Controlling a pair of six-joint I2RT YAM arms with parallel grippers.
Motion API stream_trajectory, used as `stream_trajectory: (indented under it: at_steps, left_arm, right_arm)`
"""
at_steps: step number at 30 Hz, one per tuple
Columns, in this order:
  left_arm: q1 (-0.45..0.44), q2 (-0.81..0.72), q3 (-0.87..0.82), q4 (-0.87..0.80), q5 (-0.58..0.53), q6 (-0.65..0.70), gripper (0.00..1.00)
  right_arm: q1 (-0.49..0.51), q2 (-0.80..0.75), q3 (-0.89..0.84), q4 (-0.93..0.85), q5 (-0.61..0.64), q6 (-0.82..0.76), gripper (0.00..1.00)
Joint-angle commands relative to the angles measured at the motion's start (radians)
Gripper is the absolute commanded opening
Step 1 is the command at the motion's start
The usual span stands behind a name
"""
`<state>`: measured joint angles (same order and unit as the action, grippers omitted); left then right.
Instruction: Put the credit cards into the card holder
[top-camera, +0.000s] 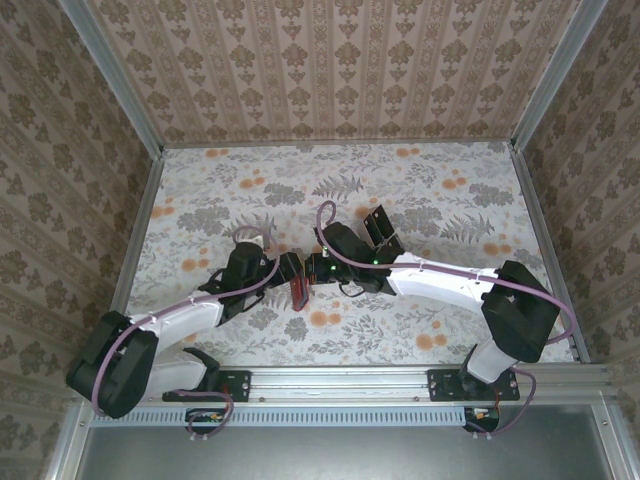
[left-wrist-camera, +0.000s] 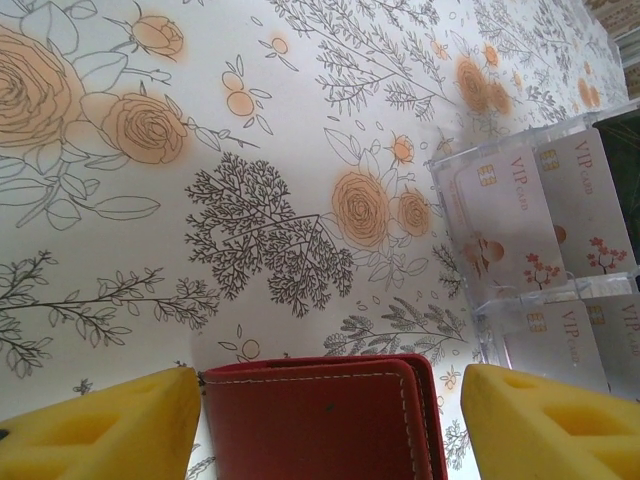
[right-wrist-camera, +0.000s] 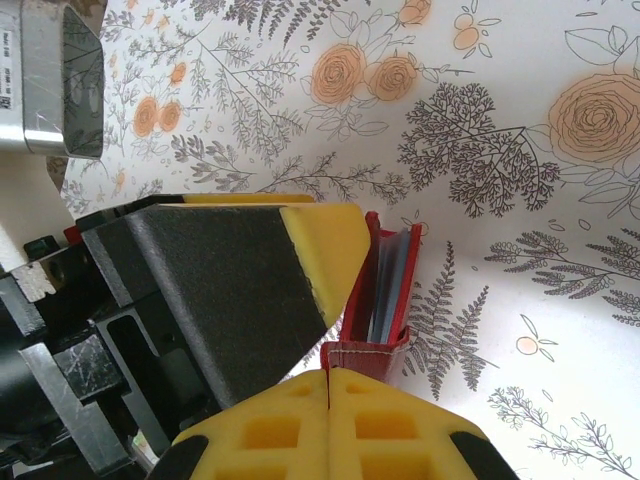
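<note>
the card holder sits between the fingers of my left hand, which is spread. one yellow pad is just beside one stitched edge of the holder and the other stands a little off the opposite edge, so i straddle it without clamping it. its long side runs from pad to pad, across my hand rather than along it. seen from above, the holder is held on edge clear of the bench, a thin red sliver between my two hands.

my right hand is at the holder's other side with its pads pressed together, tips against a stitched corner of the holder. i cannot tell whether a flap is nipped between them. from that wrist the fold gapes slightly and the greyish pockets show inside.

the credit cards are not in the holder yet. they stand in a clear tray beyond the holder, off toward its freer edge and apart from it, with their pale printed faces toward my left wrist. from above, the tray lies past the holder on the right arm's side. so my right hand looks the nearer one to fetch a card, while my left, around the holder, seems placed to steady it. i judge the narrow gape of the fold to be the tight spot.
</note>
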<state>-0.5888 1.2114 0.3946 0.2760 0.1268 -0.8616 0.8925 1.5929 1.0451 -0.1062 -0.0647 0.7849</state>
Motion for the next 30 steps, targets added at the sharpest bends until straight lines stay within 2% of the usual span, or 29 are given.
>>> stream_trajectory:
  at_steps: [1, 4, 9, 12, 20, 25, 26, 30]
  left_arm:
    - [-0.006, 0.012, 0.022, 0.008, 0.004, 0.019, 0.71]
    - [-0.006, 0.016, 0.015, 0.005, 0.001, 0.019, 0.66]
    - [-0.006, 0.009, -0.019, 0.012, -0.013, 0.010, 0.41]
    - [-0.005, -0.003, -0.038, 0.003, -0.025, 0.007, 0.32]
    - [-0.005, -0.058, -0.075, -0.055, -0.087, 0.017, 0.29]
    - [-0.002, -0.061, -0.088, -0.087, -0.126, 0.034, 0.32]
    - [-0.002, -0.059, -0.090, -0.090, -0.130, 0.038, 0.33]
    - [0.000, -0.052, -0.089, -0.109, -0.150, 0.048, 0.34]
  right_arm:
    - [-0.008, -0.035, 0.018, 0.008, -0.017, 0.001, 0.00]
    - [-0.012, -0.034, 0.015, 0.005, -0.014, 0.000, 0.00]
    - [-0.026, -0.047, -0.015, 0.009, -0.008, 0.008, 0.00]
    - [-0.036, -0.060, -0.042, 0.012, -0.001, 0.012, 0.00]
    - [-0.072, -0.054, -0.175, 0.066, 0.026, 0.053, 0.00]
    - [-0.085, 0.004, -0.239, 0.115, 0.018, 0.079, 0.00]
    - [-0.086, 0.010, -0.246, 0.120, 0.015, 0.084, 0.03]
    - [-0.084, -0.022, -0.266, 0.121, 0.011, 0.097, 0.30]
